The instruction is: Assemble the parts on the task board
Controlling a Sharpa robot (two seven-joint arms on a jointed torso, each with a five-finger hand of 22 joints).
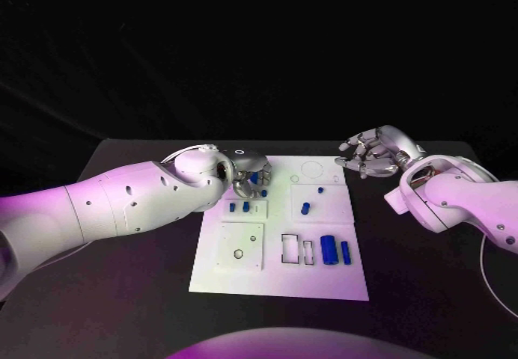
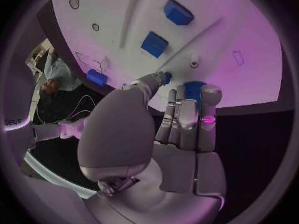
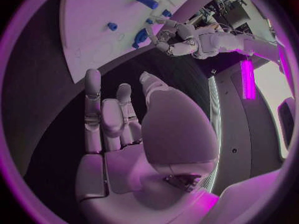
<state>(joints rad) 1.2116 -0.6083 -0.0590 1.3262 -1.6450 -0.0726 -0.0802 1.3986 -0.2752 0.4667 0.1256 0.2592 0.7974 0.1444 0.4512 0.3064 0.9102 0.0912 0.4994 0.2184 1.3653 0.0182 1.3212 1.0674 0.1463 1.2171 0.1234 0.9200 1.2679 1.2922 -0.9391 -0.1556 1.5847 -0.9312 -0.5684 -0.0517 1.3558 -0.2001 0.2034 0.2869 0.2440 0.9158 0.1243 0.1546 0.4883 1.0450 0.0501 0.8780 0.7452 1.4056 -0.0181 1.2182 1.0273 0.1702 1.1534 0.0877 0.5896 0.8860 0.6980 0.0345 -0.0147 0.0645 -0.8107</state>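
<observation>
A: Where is the left hand [image 1: 246, 170]?
B: Over the far left part of the board [image 1: 324, 280], fingers curled down at a blue part [image 2: 195, 89]; I cannot tell whether it grips that part.
A: And the right hand [image 1: 373, 155]?
B: Off the board's far right corner, above the table [image 1: 129, 299], fingers apart, holding nothing.
A: Other parts?
B: Two long ones [image 1: 328, 250] lie near the front right.

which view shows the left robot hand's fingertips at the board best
The left wrist view: the left robot hand reaches a blue part at the task board edge. The head view shows it in plain view but smaller; the right wrist view shows it small and far.
</observation>
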